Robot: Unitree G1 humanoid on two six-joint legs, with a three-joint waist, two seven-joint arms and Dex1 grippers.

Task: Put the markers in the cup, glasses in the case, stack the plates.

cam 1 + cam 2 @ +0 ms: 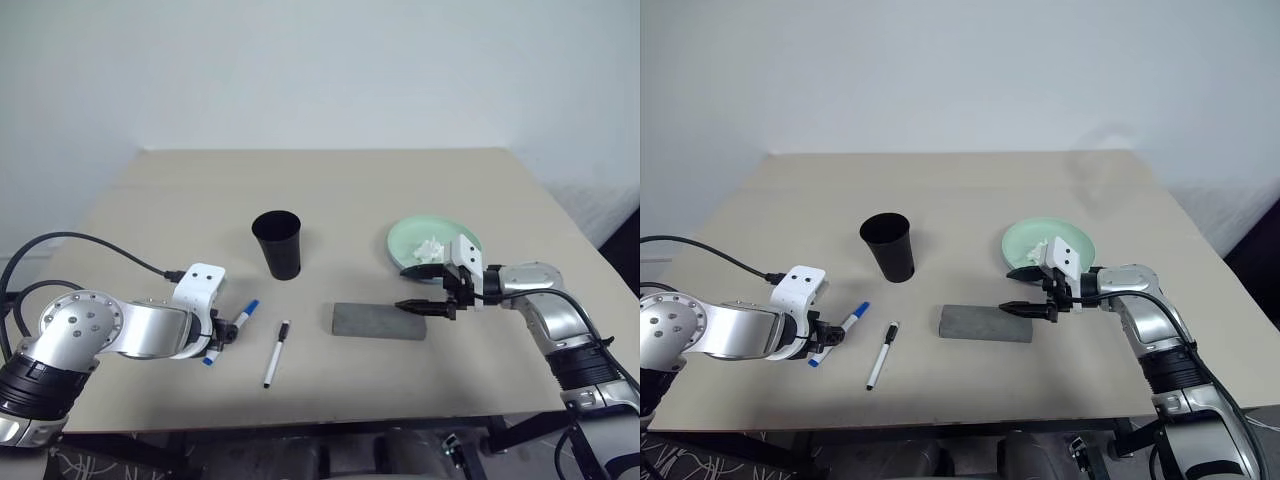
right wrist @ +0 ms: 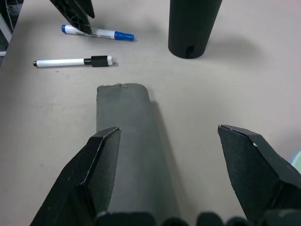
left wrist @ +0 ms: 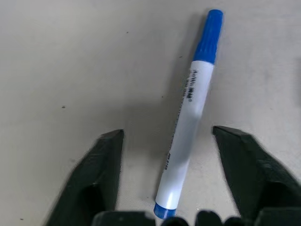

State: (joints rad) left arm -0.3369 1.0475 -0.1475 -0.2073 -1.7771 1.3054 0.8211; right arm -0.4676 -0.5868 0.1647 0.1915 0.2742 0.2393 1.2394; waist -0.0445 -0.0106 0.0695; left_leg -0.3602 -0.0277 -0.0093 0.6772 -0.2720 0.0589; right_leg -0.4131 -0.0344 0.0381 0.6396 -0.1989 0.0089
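Down near the front left corner of the tabletop (image 1: 330,170), the left arm is bending in from the side with its wrist tipped steeply downward, and the left gripper (image 1: 226,337) is hanging low over the blue-capped marker (image 1: 232,331). That marker is lying flat, its long axis slanting from the front edge toward the far right, cap end pointing away toward the cup (image 1: 277,243). In the left wrist view the fingers (image 3: 99,174) are standing apart on either side of the marker's barrel without touching it.

Just beside it to the right, the black-capped marker (image 1: 276,352) is lying on a nearly parallel slant, cap toward the cup. The cup is standing upright near the middle of the tabletop.

The right arm is reaching in from the right edge, forearm nearly level, gripper pointing leftward. The right gripper (image 1: 425,290) is spread wide, holding nothing, hovering at the right end of the grey case (image 1: 378,321), which is lying flat with its long axis parallel to the front edge. Behind the gripper, a mint green plate (image 1: 405,240) is carrying crumpled white tissue (image 1: 431,247).
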